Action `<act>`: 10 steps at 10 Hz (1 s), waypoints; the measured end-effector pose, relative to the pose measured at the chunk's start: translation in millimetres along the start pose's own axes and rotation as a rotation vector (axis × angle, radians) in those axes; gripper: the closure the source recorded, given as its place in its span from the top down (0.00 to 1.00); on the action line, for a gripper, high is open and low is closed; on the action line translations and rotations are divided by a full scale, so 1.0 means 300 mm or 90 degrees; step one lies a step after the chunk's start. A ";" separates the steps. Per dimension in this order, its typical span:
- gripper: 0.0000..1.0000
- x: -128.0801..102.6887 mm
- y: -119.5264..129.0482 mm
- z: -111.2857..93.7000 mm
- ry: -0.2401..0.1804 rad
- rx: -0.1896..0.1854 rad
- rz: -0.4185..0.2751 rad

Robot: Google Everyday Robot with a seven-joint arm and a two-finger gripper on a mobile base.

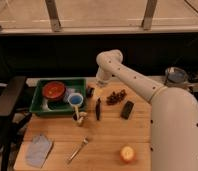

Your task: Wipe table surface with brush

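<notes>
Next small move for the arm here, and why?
Probably shift the gripper a little toward the camera and down over the brush. The gripper sits by the tray's right edge; the brush lies on the table just in front of it, not yet grasped.

Grapes [116, 96] lie right of the pincer [91, 92], green tray [38, 101] left; fork [79, 148], apple [127, 153], cloth [39, 150].

I seem to be working in an office or lab corner dressed up as a kitchen. The wooden table surface [112, 135] stands under a wall of windows [97, 12] with metal posts. A black office chair [7, 102] sits alongside. My gripper [91, 91] hangs just beside a green tray [52, 113] (red bowl [54, 90] inside).
</notes>
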 end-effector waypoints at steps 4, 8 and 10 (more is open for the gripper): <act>0.80 -0.012 -0.040 0.092 0.033 0.005 0.016; 0.80 0.021 -0.057 0.199 0.037 -0.010 0.061; 0.79 0.032 -0.058 0.247 0.030 -0.024 0.089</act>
